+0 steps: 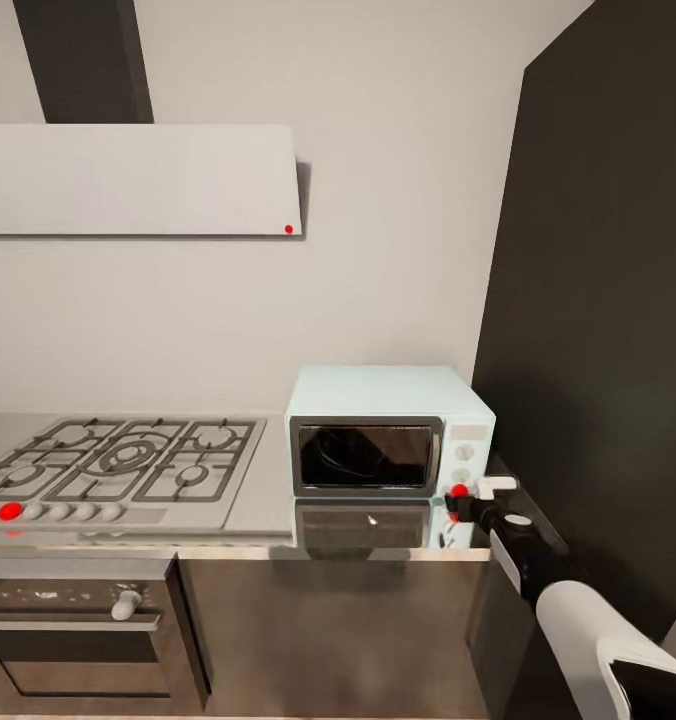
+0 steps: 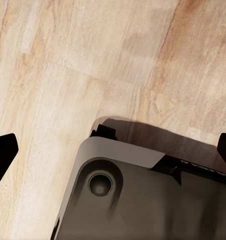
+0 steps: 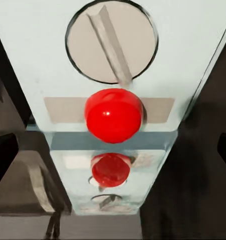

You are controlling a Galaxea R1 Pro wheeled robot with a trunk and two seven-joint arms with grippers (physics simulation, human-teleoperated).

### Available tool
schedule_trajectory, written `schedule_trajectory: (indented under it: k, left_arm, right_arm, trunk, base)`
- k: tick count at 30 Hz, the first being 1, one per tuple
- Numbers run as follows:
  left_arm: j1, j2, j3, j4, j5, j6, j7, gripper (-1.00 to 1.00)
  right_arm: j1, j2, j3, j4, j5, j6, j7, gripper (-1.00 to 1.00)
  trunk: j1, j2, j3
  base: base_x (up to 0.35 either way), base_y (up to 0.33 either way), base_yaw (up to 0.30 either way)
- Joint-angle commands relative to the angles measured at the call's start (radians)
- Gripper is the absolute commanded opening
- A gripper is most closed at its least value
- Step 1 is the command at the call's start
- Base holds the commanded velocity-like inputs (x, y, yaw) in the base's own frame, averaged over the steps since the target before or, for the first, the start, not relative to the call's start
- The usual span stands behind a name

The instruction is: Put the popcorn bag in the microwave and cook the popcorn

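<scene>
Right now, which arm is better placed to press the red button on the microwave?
The right. Its gripper sits at the microwave's control panel, with the red button directly ahead in its wrist view. The left gripper points down at the wooden floor, away from the counter.

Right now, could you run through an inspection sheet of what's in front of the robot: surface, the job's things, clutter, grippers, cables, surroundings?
Surface: grey brushed-metal countertop, glossy, mirroring the microwave.
Job's things: pale mint-blue microwave with dark glass door shut; red marker ball below a round knob. Popcorn bag: nothing seen.
Clutter: nothing seen.
Grippers: right gripper at the microwave's knob panel, fingers spread either side of the ball; left gripper's dark fingertips apart, over wooden floor.
Cables: nothing seen.
Surroundings: gas hob, built-in oven, white hood, dark tall panel.
</scene>
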State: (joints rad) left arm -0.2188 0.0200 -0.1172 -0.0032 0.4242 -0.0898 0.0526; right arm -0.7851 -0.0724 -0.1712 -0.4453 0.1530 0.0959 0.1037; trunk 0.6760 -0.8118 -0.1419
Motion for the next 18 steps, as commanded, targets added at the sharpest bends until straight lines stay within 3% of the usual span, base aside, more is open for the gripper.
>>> schedule_trajectory:
  k: [1,5,6,18]
  left_arm:
    - [-0.001,0.0,-0.009,0.0,0.007,-0.002,0.003,1.0]
    - [-0.001,0.0,-0.009,0.0,0.007,-0.002,0.003,1.0]
    - [-0.001,0.0,-0.009,0.0,0.007,-0.002,0.003,1.0]
    - [-0.001,0.0,-0.009,0.0,0.007,-0.002,0.003,1.0]
  right_arm:
    - [0.0,0.004,-0.008,0.009,0.011,0.0,0.008,1.0]
    - [0.0,0.009,-0.008,0.06,0.014,-0.055,0.007,1.0]
    - [0.0,0.009,-0.008,0.066,0.013,-0.062,0.007,-1.0]
    - [-0.001,0.006,-0.015,0.068,0.015,-0.067,0.005,-1.0]
  trunk:
    - [0.0,-0.001,-0.002]
    - [0.0,-0.001,-0.002]
    - [0.0,-0.001,-0.002]
    - [0.0,-0.001,-0.002]
  base:
    - [0.0,0.0,0.0]
    - [0.0,0.0,0.0]
    - [0.0,0.0,0.0]
    - [0.0,0.0,0.0]
